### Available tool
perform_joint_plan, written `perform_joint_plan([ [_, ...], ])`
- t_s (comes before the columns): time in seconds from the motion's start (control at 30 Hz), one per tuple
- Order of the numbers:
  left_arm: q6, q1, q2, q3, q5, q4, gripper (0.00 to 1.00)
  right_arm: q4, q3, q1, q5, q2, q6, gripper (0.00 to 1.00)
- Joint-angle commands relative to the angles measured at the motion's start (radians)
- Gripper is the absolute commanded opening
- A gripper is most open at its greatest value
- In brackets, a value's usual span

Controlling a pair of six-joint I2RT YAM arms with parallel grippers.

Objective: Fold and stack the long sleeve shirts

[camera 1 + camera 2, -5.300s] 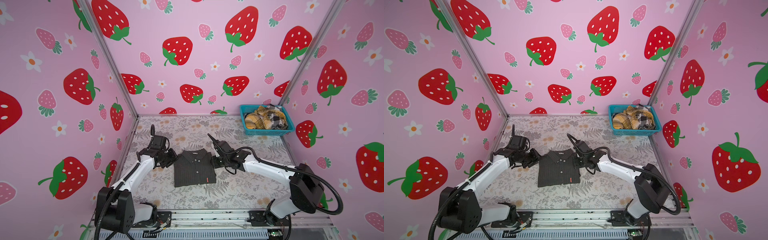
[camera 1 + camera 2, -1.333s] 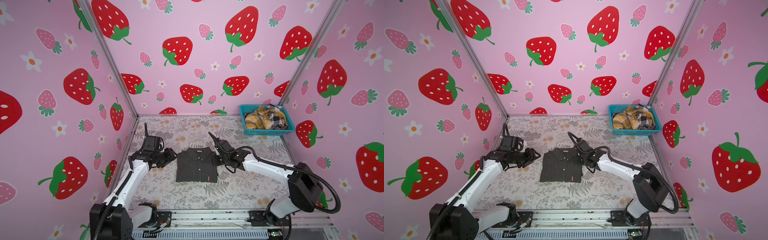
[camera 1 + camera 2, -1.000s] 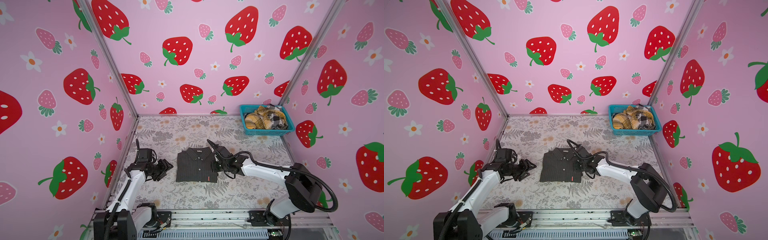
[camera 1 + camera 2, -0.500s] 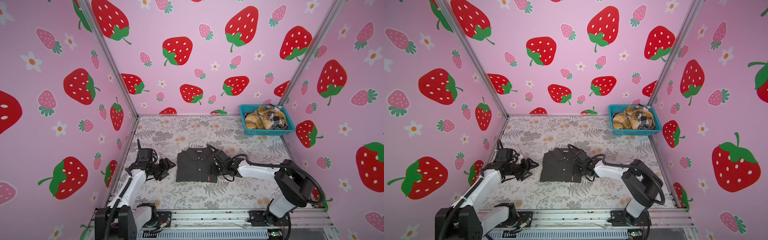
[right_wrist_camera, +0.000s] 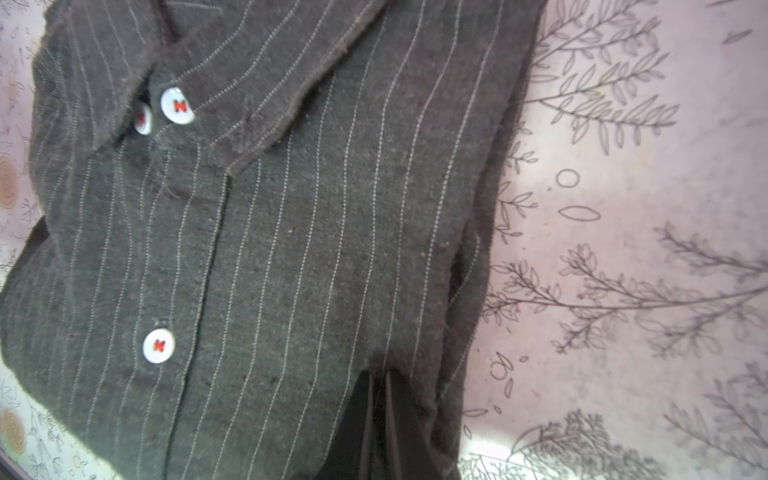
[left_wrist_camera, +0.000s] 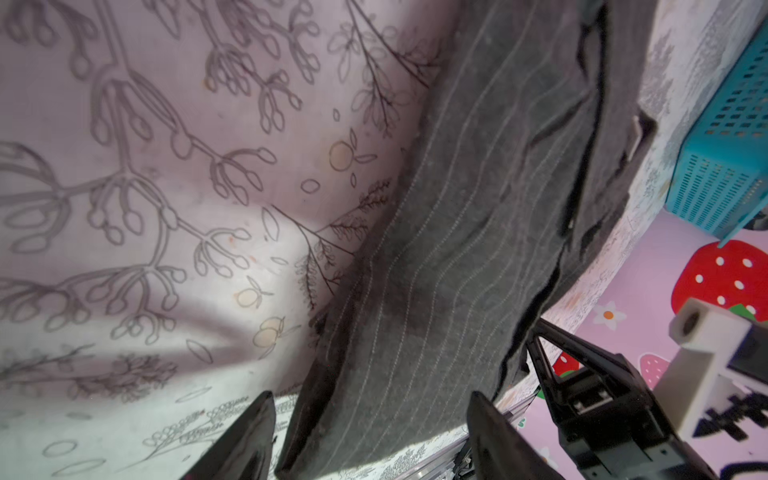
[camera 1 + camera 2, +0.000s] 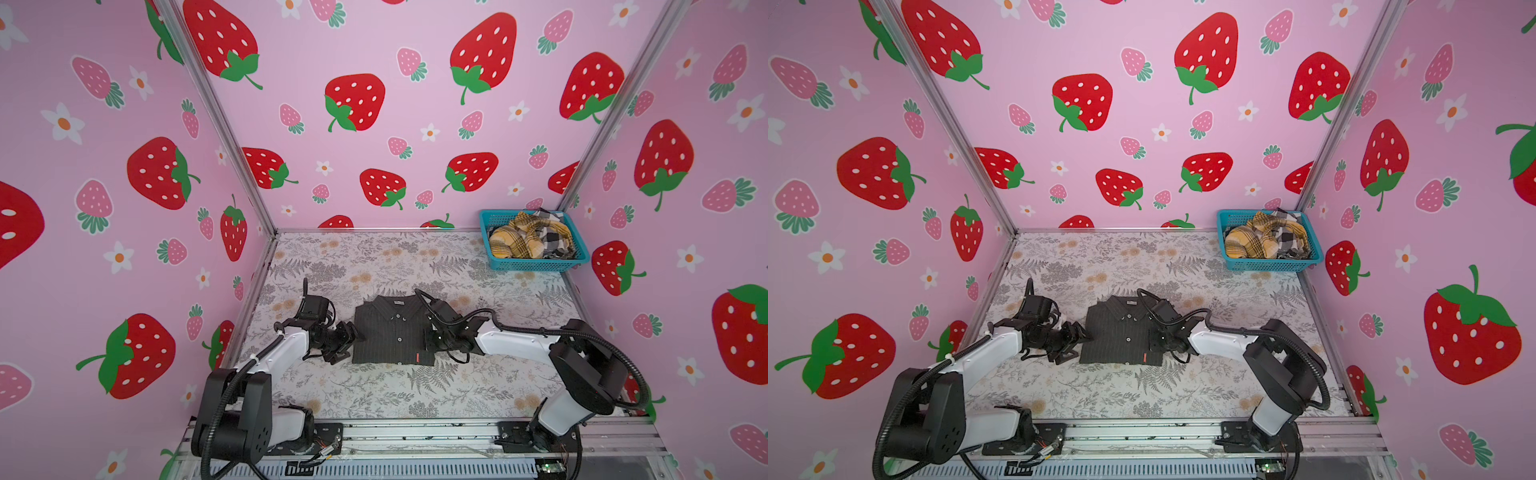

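Counting across both top views gives three shirts, one basket and two arms, each ending in one claw. One charcoal pinstripe shirt (image 7: 392, 332) lies folded into a rectangle near the middle of the table (image 7: 374, 257), with its collar toward 12 o'clock and a small red tag (image 7: 417, 356) near its 5 o'clock corner. The mustard plaid shirt (image 7: 515, 245) and the black-and-white check shirt (image 7: 552, 237) sit crumpled together in the teal mesh basket (image 7: 536, 264) at the table's 1 o'clock corner, well apart from the folded one. The left claw (image 7: 347, 340) lies low at the folded shirt's 9 o'clock edge, and the right claw (image 7: 430, 336) at its 3 o'clock edge. Both top views are too small to settle how either claw stands, but the wrist views show it. In the left wrist view the left claw (image 6: 370, 436) is released: its two fingers (image 6: 249, 440) stand wide apart, with the shirt's folded edge running between them unpinched. That view also catches a side wall of the basket (image 6: 723, 166), though little of the cloth inside. In the right wrist view the right claw (image 5: 374, 399) is clenched, its dark tips pressed together on a pucker of cloth at the shirt's side edge, grasping it. Only this view shows three white buttons (image 5: 178, 106) sewn with red thread, two at the collar and one lower down the front.
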Motion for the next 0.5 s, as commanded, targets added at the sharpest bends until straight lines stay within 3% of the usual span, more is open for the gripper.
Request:
perform_joint_plan([
  [0.0, -0.011, -0.004, 0.024, 0.003, -0.025, 0.035, 0.73, -0.059, 0.028, -0.004, 0.024, -0.024, 0.003, 0.12],
  [0.47, -0.052, -0.007, 0.059, -0.088, 0.093, 0.19, 0.65, -0.052, 0.022, -0.005, 0.034, -0.025, 0.024, 0.12],
])
